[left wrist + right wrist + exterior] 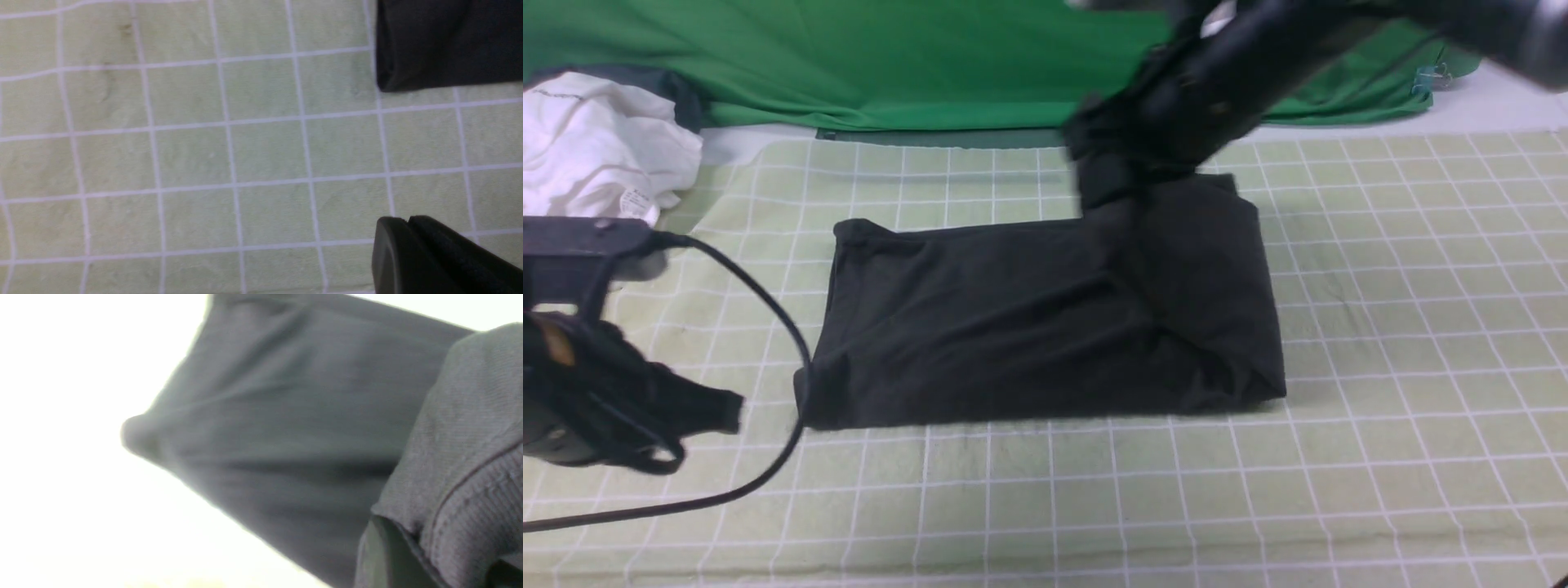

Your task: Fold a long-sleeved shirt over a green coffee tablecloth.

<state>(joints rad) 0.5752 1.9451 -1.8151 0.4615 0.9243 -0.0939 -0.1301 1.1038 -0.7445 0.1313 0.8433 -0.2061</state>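
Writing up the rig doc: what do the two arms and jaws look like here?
Both arms are black. The left arm is matte, bulky, with a black cable looping from it; its gripper has flat, round-edged dark jaws. The right arm is glossy, motion-blurred. No markings visible.

A staged robot test bench, not a home; a plain green backdrop sheet (pixel 849 57) hangs behind the gridded tablecloth (pixel 1405 343); two black robot arms (pixel 1225 82) reach over that tablecloth.

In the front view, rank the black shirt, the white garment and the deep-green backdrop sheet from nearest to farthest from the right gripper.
1. The long-sleeved shirt: its far edge is pinched in the right gripper.
2. The deep-green sheet: just behind, along the back.
3. The white garment: far-left corner, clearly farthest.
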